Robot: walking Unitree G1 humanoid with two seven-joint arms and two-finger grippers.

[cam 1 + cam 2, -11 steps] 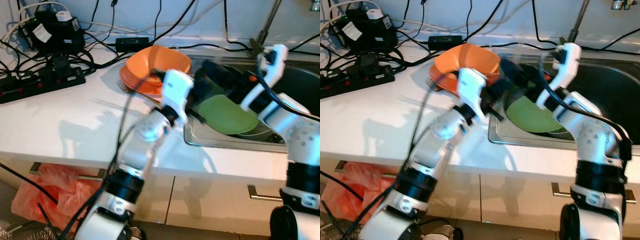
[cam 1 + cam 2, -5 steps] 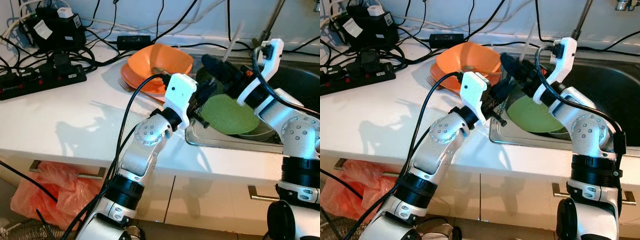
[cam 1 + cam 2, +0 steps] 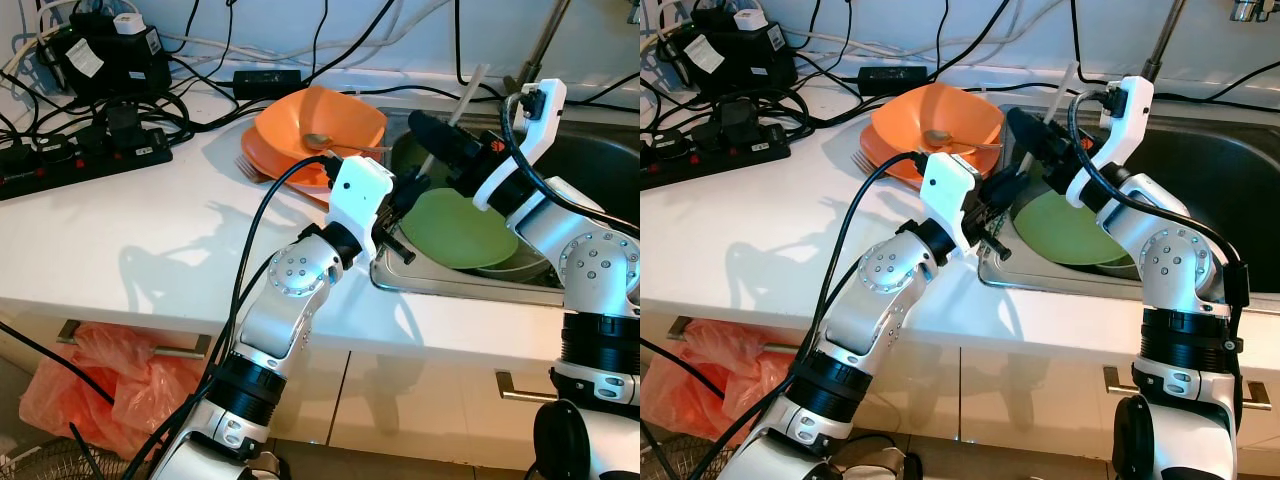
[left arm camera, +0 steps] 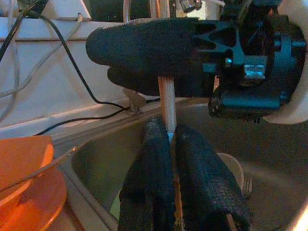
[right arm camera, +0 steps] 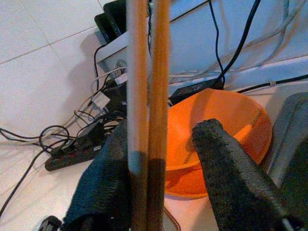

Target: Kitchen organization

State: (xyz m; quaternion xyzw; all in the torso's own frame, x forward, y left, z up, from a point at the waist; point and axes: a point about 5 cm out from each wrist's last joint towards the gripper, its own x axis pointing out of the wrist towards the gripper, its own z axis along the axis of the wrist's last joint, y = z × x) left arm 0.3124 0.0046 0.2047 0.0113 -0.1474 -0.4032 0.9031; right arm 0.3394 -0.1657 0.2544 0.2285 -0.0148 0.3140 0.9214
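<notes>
The arms were blurred in motion a second ago and have now settled over the left end of the sink [image 3: 600, 160], where the two grippers meet on the chopsticks [image 3: 462, 100]. The chopsticks stand tilted above the green plate [image 3: 455, 230], their upper ends pointing toward 1 o'clock. The left gripper [image 3: 400, 195] has come up from the 7 o'clock side, and its wrist view shows its fingers [image 4: 154, 192] drawn narrow around the lower part of the pair. The right gripper [image 3: 425, 130] is higher on the pair. In its wrist view the chopsticks lie against one finger [image 5: 103, 192], with a visible gap to the other. This looks like a handover from right to left, nearly complete. The likely destination is the counter [image 3: 150, 230], where the orange bowl [image 3: 320, 125] sits at 10 o'clock from the left gripper.
</notes>
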